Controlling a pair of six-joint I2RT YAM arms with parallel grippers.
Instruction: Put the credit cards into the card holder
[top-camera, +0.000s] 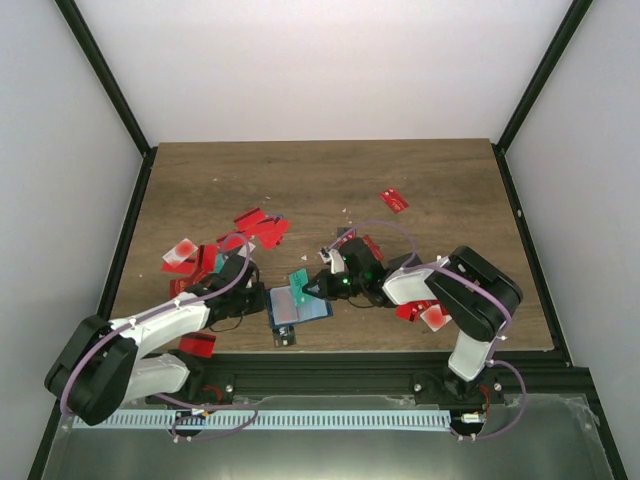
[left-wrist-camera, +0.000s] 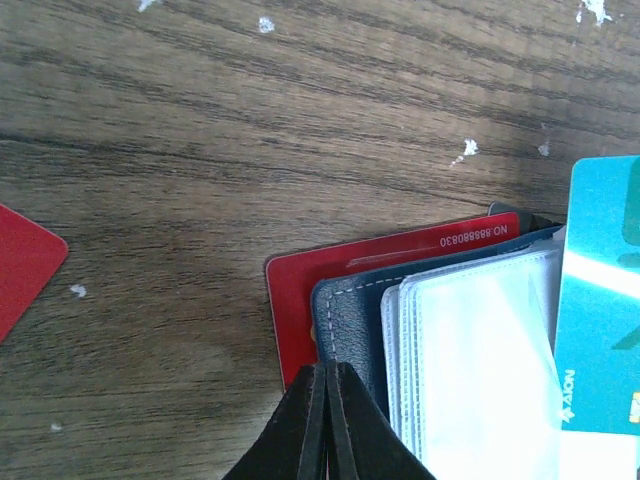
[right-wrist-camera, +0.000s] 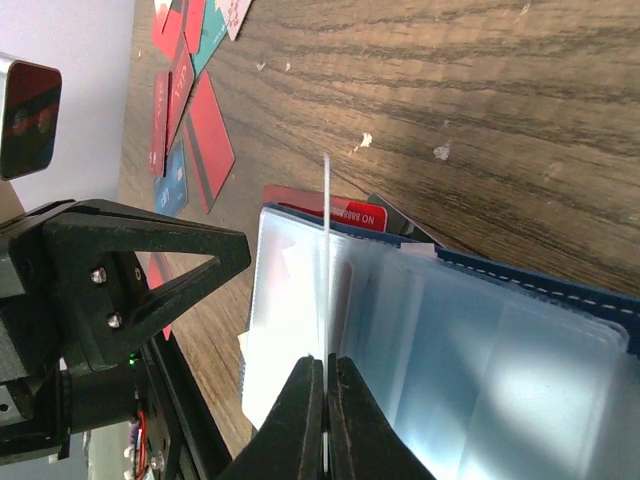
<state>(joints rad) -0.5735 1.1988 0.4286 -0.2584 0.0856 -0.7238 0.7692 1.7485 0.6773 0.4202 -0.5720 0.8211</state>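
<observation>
Teal card (top-camera: 299, 280) (pinched in the right hand (right-wrist-camera: 325, 365)) could miss its pocket if the card holder (left-wrist-camera: 350, 320) slides; left hand (left-wrist-camera: 327, 372) is pressed together.

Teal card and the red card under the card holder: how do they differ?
The teal card is pinched in the right hand; the red card lies flat on the table, unheld. The teal card is over the clear sleeves of the card holder; the red card sits partly under it. Both are thin cards.

Matt wood-grain table (left-wrist-camera: 200, 150); stitched navy card holder (left-wrist-camera: 345, 320) with glossy clear plastic sleeves (left-wrist-camera: 470, 360)
</observation>
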